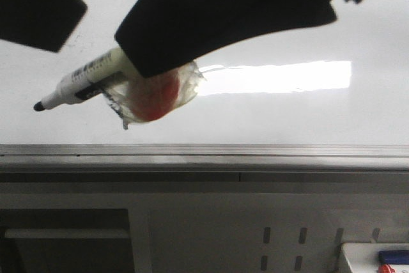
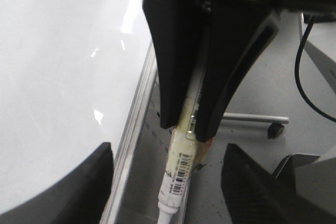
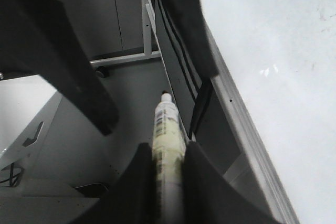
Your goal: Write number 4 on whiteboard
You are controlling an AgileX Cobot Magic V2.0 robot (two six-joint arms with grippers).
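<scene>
The whiteboard (image 1: pixel 319 113) filled the upper part of the front view, glossy white and upright, with a bright rectangular reflection (image 1: pixel 275 77) across its middle. Along its lower edge ran the grey metal rail (image 1: pixel 204 151), and under that sat a pale panel with small slots (image 1: pixel 284 234).

My right gripper (image 1: pixel 137 62) reached in from the upper right, in front of the board, its two dark fingers clamped on the barrel of a marker (image 1: pixel 86 80). My left gripper (image 2: pixel 167 153) hung at the upper left of the front view. Its fingers (image 2: pixel 79 192) were spread wide with nothing between them, one on either side of the marker in the left wrist view.

The marker was white with a barcode label, and in the front view it slanted down to the left. A reddish lump wrapped in clear film (image 1: pixel 153 97) clung to the barrel just beside my right gripper's fingers. The dark tip (image 1: pixel 39 106) pointed at the board's left part, above the rail. I could not tell whether it touched the surface.
</scene>
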